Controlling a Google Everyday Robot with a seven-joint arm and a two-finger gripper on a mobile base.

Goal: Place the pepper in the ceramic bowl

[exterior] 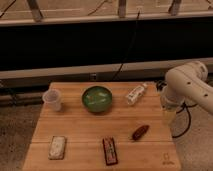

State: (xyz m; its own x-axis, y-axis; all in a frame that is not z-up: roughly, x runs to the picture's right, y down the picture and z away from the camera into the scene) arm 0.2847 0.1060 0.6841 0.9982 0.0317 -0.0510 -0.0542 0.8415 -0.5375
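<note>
The pepper [140,132] is small, dark red-brown and tapered; it lies on the wooden table [85,131] at the front right. The green ceramic bowl [97,98] stands at the back middle of the table, empty. The white robot arm [187,85] reaches in from the right. My gripper [168,116] hangs off the table's right edge, right of the pepper and a little behind it, apart from it.
A translucent plastic cup [53,100] stands at the back left. A white bottle [136,93] lies on its side right of the bowl. A pale packet [57,147] and a flat dark red packet [110,150] lie along the front edge. Cables hang behind.
</note>
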